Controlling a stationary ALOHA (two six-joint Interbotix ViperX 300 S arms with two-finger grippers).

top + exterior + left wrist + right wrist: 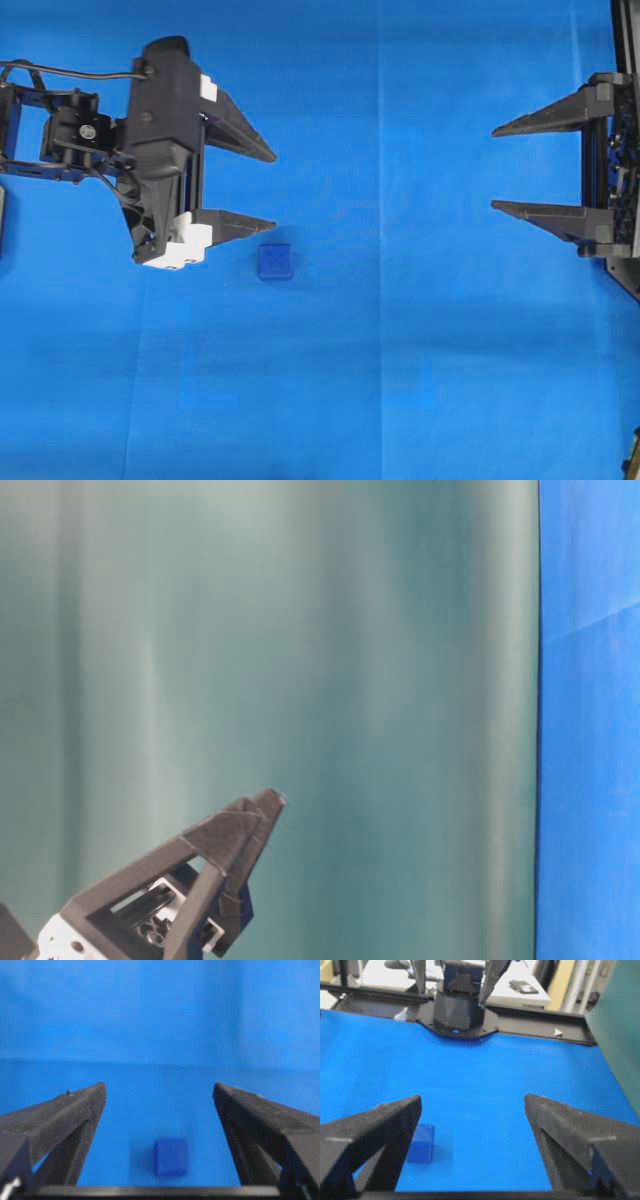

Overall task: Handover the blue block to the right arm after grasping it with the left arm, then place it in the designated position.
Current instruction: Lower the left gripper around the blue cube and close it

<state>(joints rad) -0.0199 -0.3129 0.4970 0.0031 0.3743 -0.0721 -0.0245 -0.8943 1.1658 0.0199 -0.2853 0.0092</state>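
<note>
Item 1, small dark-blue rounded-edge cube, the blue block (275, 261): rests on the bright blue cloth covering the table (400, 400), free of any grip. In the overhead view it lies just beyond the tip of the lower finger of the left gripper, at about 5 o'clock from that tip, close beside it but apart. In the left wrist view the blue block (171, 1157) sits low in the gap between the two fingers, farther from the camera than their tips.

Item 2, black left gripper with white plastic end brackets (272, 190): jaws spread wide, nothing between the pads; fingers point toward 3 o'clock. From table level only its fingers show (262, 815), against a green backdrop (300, 630); height over the cloth is hard to judge there.

Item 3, all-black right gripper (497, 168): at the 3 o'clock edge of the overhead view, well apart from the block, jaws spread wide and empty, fingers pointing toward 9 o'clock. Its wrist view shows the block (421, 1143) beside the left-hand finger.
</note>
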